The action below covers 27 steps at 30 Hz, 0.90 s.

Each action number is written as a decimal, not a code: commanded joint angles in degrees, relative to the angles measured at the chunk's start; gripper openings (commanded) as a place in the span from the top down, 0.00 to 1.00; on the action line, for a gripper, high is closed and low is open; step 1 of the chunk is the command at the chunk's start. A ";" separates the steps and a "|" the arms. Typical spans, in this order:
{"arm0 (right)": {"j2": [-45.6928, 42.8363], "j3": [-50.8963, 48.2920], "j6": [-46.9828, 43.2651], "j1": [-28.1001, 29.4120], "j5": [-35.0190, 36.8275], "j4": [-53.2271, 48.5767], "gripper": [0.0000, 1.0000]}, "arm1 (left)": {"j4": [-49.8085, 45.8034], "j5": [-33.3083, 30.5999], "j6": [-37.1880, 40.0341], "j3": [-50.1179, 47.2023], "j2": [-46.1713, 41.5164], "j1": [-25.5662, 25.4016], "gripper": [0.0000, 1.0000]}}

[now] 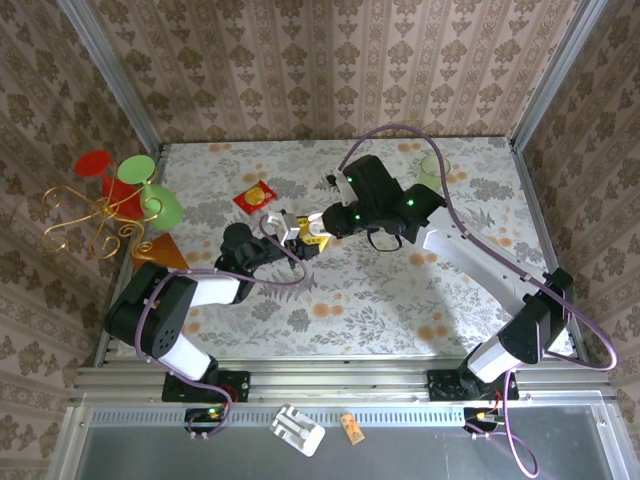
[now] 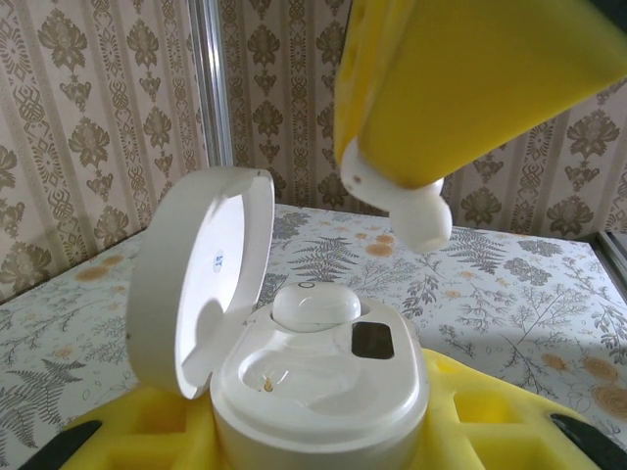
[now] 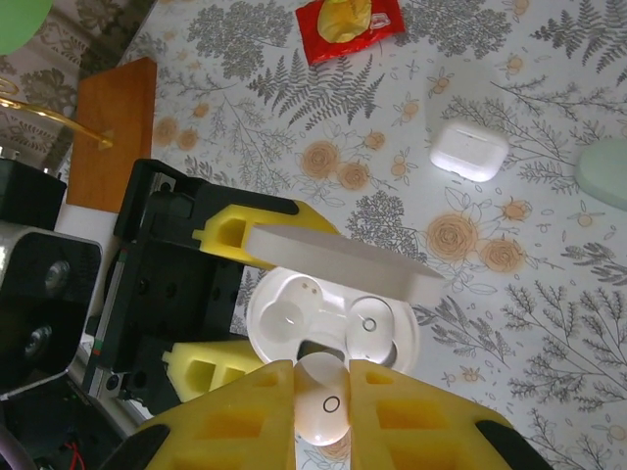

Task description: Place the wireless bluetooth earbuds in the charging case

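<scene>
My left gripper (image 2: pixel 313 436) is shut on the charging case (image 2: pixel 328 387), a white rounded box with its lid (image 2: pixel 201 279) swung open to the left. One white earbud (image 2: pixel 315 305) sits in the far slot; the near slot (image 2: pixel 284 377) is bare. My right gripper (image 3: pixel 321 397) is shut on the other earbud (image 3: pixel 323 416), which hangs from its yellow fingers (image 2: pixel 460 78) just above the case (image 3: pixel 294 313). In the top view both grippers meet mid-table, left (image 1: pixel 285 240) and right (image 1: pixel 318 232).
A red snack packet (image 3: pixel 350 24) lies at the back. A white oval case (image 3: pixel 468 150) and a pale green disc (image 3: pixel 605 171) lie to the right. An orange wooden board (image 3: pixel 116 127) and a gold wire stand (image 1: pixel 100 210) stand at the left edge.
</scene>
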 commanded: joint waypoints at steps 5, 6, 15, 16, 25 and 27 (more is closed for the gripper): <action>2.72 3.59 -1.80 1.15 1.69 -1.45 0.84 | 1.15 0.05 1.11 1.28 0.21 0.49 0.81; 3.07 3.62 -1.77 1.25 1.60 -1.28 0.84 | 1.25 0.01 1.08 1.24 0.21 0.49 0.80; 5.64 3.84 -1.18 1.79 0.98 0.08 0.84 | 1.59 0.42 0.66 1.24 0.26 0.41 0.80; 6.01 3.84 -1.11 1.74 0.97 0.08 0.84 | 1.64 0.43 0.67 1.24 0.30 0.41 0.80; 6.62 3.72 -0.03 2.39 0.41 1.08 0.85 | 1.60 0.88 0.60 1.42 0.23 0.41 0.80; 6.70 3.70 0.24 2.36 0.66 1.42 0.86 | 1.67 0.97 0.52 1.36 0.27 0.41 0.80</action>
